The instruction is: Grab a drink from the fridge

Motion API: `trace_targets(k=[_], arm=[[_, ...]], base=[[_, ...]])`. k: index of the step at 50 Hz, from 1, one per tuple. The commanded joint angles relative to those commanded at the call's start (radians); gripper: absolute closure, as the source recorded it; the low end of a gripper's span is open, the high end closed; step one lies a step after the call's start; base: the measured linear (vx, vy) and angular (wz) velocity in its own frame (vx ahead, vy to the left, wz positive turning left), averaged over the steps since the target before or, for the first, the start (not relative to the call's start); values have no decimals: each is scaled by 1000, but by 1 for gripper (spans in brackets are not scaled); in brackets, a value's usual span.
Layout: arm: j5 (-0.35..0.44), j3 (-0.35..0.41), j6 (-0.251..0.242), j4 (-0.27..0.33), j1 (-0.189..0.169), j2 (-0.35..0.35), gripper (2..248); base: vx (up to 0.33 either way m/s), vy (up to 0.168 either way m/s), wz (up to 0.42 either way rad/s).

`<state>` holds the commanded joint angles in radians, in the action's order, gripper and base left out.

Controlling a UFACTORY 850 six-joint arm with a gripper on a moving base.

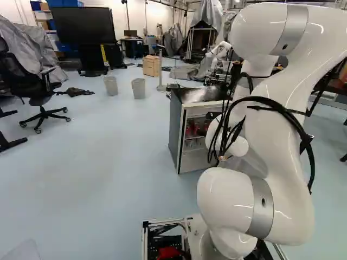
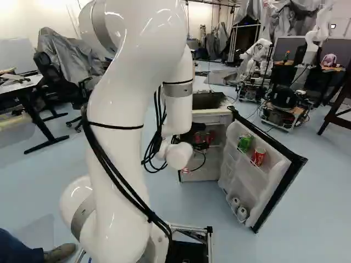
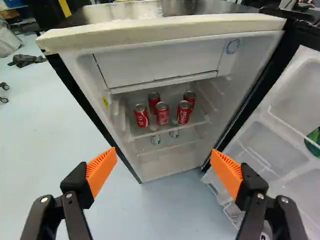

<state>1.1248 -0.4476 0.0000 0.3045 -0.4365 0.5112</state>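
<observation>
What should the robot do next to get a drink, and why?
I'd ease the gripper forward, toward the middle front red can. The fridge door stands open, the fingers are spread wide with nothing gripped, and that can looks roughly straight ahead, on the shelf inside.

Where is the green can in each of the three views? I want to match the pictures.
Left base view: not in it.
Right base view: the green can is right of the middle, on the upper shelf of the open door, beside a red can.
Wrist view: only partly seen, on the open door, off to one side ahead of the gripper.
Shared landmark: the fridge.
</observation>
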Motion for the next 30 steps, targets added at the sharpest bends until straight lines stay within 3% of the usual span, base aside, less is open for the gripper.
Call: trace_targets(k=[30], arm=[[0, -112, 0, 0, 20, 149, 3]], base=[[0, 0, 0]])
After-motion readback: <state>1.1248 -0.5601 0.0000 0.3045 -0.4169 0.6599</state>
